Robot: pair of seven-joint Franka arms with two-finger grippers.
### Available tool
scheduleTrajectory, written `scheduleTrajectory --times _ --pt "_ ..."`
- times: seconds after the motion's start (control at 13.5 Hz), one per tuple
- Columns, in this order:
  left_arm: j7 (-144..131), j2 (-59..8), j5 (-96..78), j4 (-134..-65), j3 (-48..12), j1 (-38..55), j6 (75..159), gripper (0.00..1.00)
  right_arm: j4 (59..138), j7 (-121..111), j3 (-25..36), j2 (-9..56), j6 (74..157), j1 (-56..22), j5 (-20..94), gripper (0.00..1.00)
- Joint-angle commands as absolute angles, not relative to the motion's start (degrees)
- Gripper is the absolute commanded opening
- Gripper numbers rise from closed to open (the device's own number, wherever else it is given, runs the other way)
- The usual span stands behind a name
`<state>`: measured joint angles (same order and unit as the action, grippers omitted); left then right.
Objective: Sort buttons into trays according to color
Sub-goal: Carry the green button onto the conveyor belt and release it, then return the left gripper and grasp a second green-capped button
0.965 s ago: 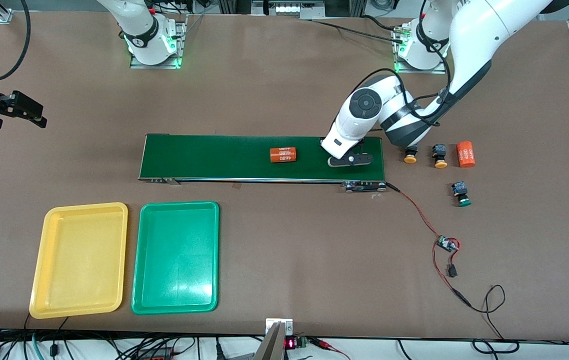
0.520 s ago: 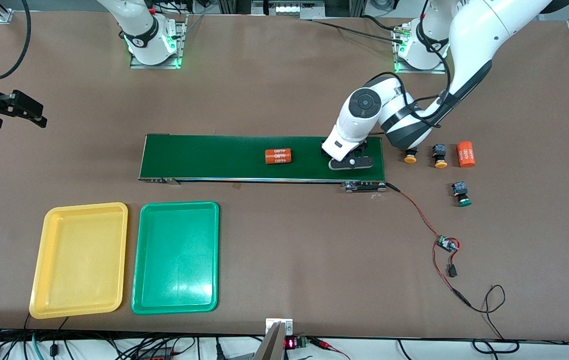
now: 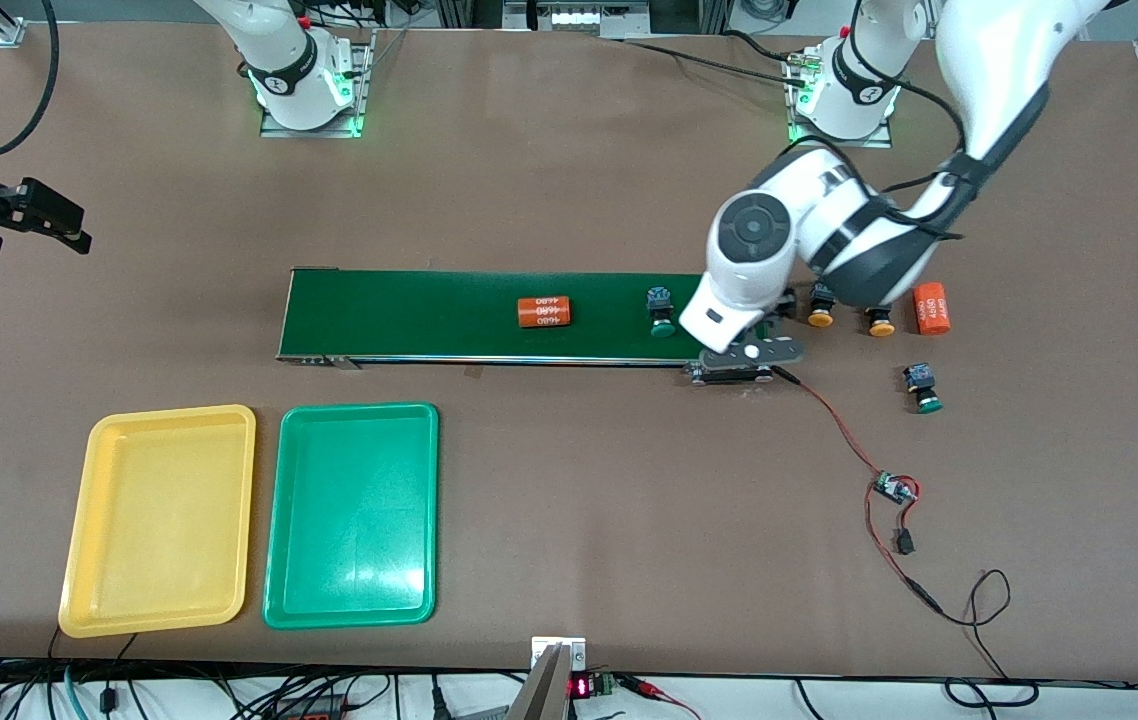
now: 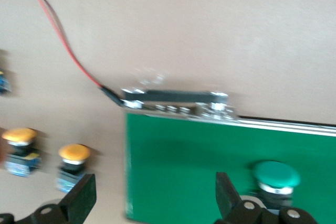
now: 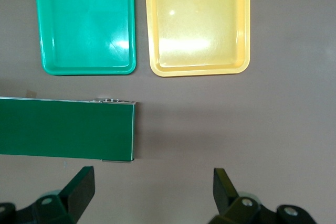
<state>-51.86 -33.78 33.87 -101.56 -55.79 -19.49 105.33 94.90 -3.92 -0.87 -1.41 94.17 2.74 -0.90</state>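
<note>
Green-capped button on belt beside open left claw

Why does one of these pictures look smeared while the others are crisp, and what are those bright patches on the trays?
The left wrist view is smeared: the green-capped button and conveyor belt have soft edges, probably camera motion. The front view is sharp, with pale ceiling-light glare on the green tray. The right wrist view is sharp too, with bright glare spots on the yellow tray.

arms: glossy white shells | joints: dark grey bands, round grey caps | cables: black | bases: green-lit
</note>
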Motion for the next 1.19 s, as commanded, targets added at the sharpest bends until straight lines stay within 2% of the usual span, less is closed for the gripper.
scheduleTrajectory --times 0.0,0.3,0.45,0.67,0.82,1.11 --pt "-41.1 -33.5 35.2 -101.1 -56.2 -27.7 103.5 1.00 94.3 -4.0 -0.9 -1.8 93.3 2.7 -0.4 1.00" --pt "-31.7 -34.7 35.4 -101.6 -55.3 -37.5 104.6 1.00 94.3 -4.0 -0.8 -1.8 93.3 2.7 -0.4 1.00" --pt "-28.8 -36.4 35.6 -102.0 -54.8 -42.4 107.9 1.00 94.3 -4.0 -0.8 -1.8 93.3 2.7 -0.4 1.00" --pt "-26.3 -38.7 37.3 -102.5 -50.0 -42.9 112.2 1.00 94.3 -4.0 -0.8 -1.7 93.3 2.8 -0.4 1.00" --pt "-23.6 -39.0 37.3 -105.5 -46.0 -43.0 118.6 1.00 94.3 -4.0 -0.8 -1.6 93.3 2.8 -0.4 1.00" --pt "-23.1 -39.5 37.9 -111.2 -42.2 -43.8 126.8 1.00 94.3 -4.0 -0.7 -1.5 93.3 2.9 -0.4 1.00"
